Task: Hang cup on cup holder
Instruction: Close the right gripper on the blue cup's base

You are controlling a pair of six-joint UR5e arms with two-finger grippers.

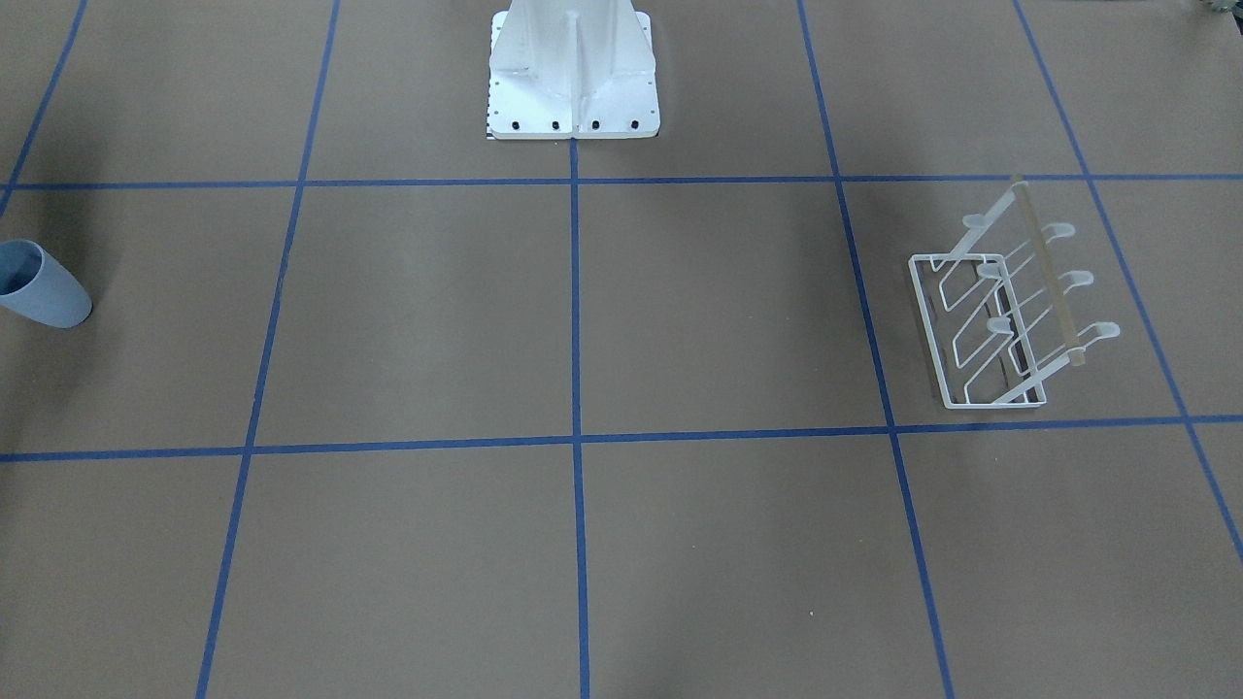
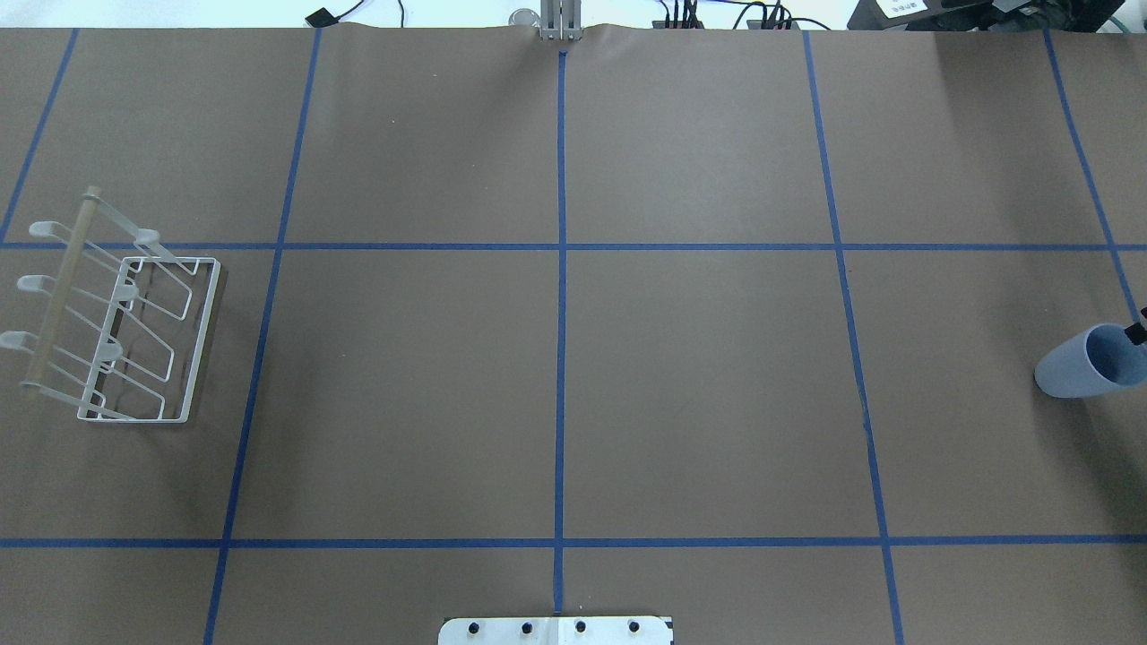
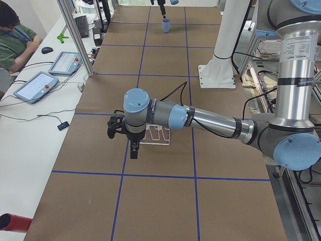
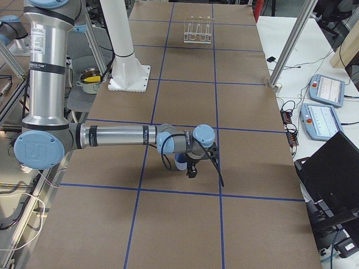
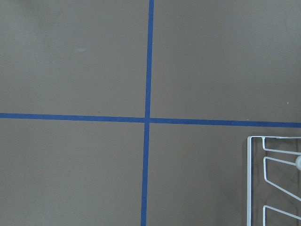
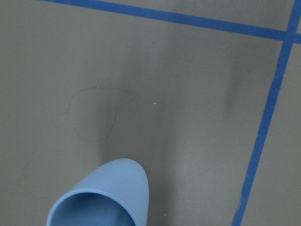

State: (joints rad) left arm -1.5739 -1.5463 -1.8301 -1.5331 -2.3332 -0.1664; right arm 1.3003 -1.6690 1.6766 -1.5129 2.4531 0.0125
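The pale blue cup point(image 2: 1084, 365) stands upright on the table at the robot's far right. It also shows in the front view point(image 1: 44, 289) and at the bottom of the right wrist view point(image 6: 101, 197). The white wire cup holder point(image 2: 121, 336) with its wooden rod sits at the far left, empty point(image 1: 1000, 325). My right gripper point(image 4: 193, 167) hovers at the cup; only a dark tip point(image 2: 1136, 333) shows by the rim from overhead. My left gripper point(image 3: 131, 148) hangs high above the table, clear of the cup holder point(image 3: 156, 134). I cannot tell whether either gripper is open or shut.
The white robot base plate point(image 1: 573, 87) stands at mid-table on the robot's side. Blue tape lines divide the brown table point(image 2: 699, 385) into squares. Operators' tablets point(image 3: 36, 85) and a seated person lie past the table's far edge.
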